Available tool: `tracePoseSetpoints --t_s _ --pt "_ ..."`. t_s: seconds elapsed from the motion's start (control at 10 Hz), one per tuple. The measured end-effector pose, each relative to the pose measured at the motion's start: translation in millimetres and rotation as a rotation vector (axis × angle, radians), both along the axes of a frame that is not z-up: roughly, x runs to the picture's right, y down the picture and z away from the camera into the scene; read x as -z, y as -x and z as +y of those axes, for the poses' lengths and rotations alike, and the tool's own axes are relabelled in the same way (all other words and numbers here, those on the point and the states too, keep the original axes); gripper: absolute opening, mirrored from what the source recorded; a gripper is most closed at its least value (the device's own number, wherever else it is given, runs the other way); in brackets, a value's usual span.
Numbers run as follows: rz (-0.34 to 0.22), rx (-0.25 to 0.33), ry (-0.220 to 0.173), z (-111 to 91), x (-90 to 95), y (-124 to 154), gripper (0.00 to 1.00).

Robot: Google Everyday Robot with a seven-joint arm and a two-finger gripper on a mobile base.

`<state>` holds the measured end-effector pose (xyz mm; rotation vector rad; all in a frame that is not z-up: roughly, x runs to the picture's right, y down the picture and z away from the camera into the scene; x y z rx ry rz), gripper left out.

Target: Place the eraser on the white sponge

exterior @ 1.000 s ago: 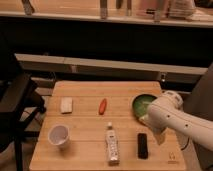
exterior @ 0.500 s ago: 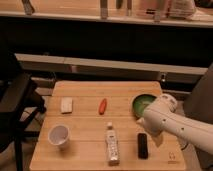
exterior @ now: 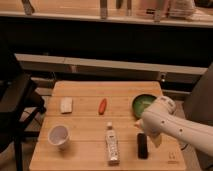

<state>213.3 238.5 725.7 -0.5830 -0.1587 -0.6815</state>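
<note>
The eraser (exterior: 142,145), a small black oblong block, lies flat near the table's front right. The white sponge (exterior: 66,105) rests at the left side of the table, far from the eraser. My white arm reaches in from the right, and its gripper (exterior: 151,135) hangs well above and to the right of the eraser's far end. The gripper is open and holds nothing. The arm's bulk hides most of the fingers.
A white labelled bottle (exterior: 112,144) lies left of the eraser. A white cup (exterior: 58,135) stands front left, a red carrot-like item (exterior: 102,105) mid-table, and a green bowl (exterior: 143,104) behind the arm. The wooden table (exterior: 85,160) has a black chair (exterior: 15,107) at its left.
The arm has swung left and toward the table's front, bringing the gripper slightly lower near the eraser, still well above the table. Nothing on the table has moved.
</note>
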Motion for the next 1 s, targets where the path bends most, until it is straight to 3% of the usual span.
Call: tracePoseSetpoints --t_s 1.0 --pt "-0.097 0.085 0.018 23.6 -15.7 6.6 0.8"
